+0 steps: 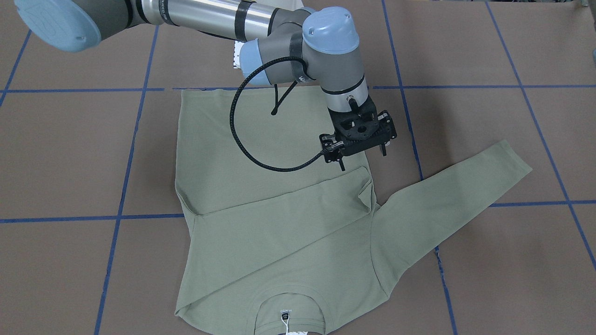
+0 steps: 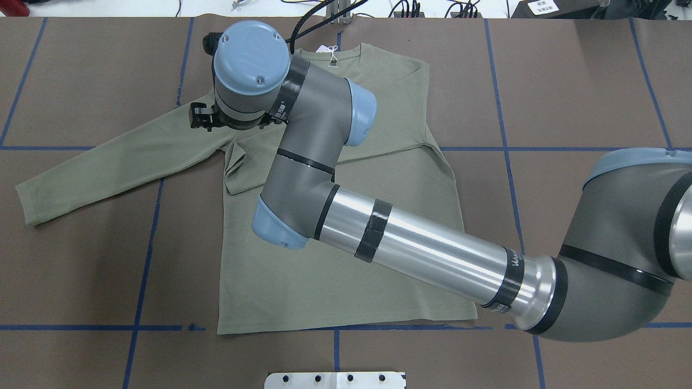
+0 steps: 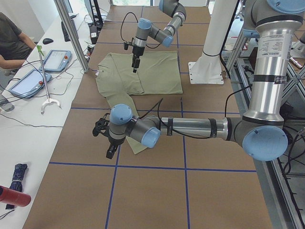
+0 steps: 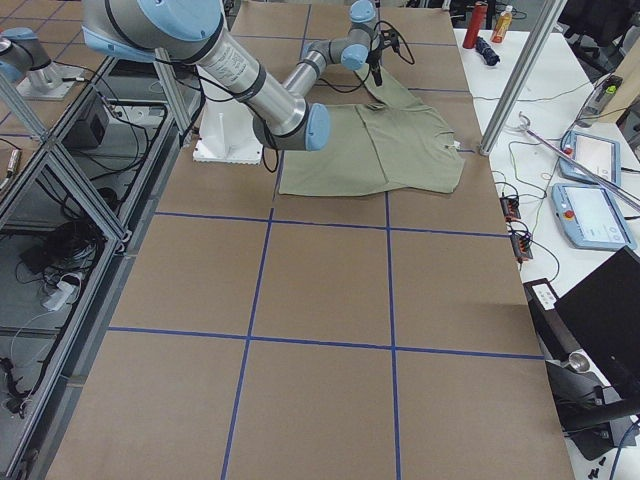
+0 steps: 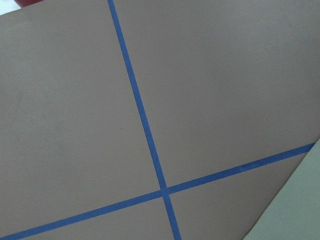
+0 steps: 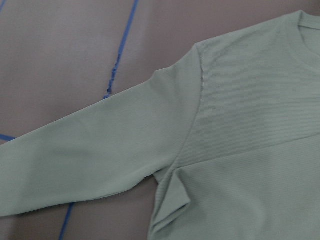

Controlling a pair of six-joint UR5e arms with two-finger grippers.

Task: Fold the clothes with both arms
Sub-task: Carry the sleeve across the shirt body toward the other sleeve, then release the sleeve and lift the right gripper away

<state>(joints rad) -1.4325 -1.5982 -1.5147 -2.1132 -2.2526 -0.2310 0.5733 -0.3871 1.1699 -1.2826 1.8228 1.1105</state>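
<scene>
Shirt (image 1: 279, 223): right gripper (image 1: 363, 161) above it, fingers (image 1: 342, 164) wide apart, nothing btwn.

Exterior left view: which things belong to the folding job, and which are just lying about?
Job: green shirt; right pincer, open over it; left pincer near the sleeve end.
Lying about: far tablet; near tablet; red bottle; dark bundle beside it.

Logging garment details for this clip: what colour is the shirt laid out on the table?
The shirt is plain sage green; the exterior front-facing view shows it best.
</scene>
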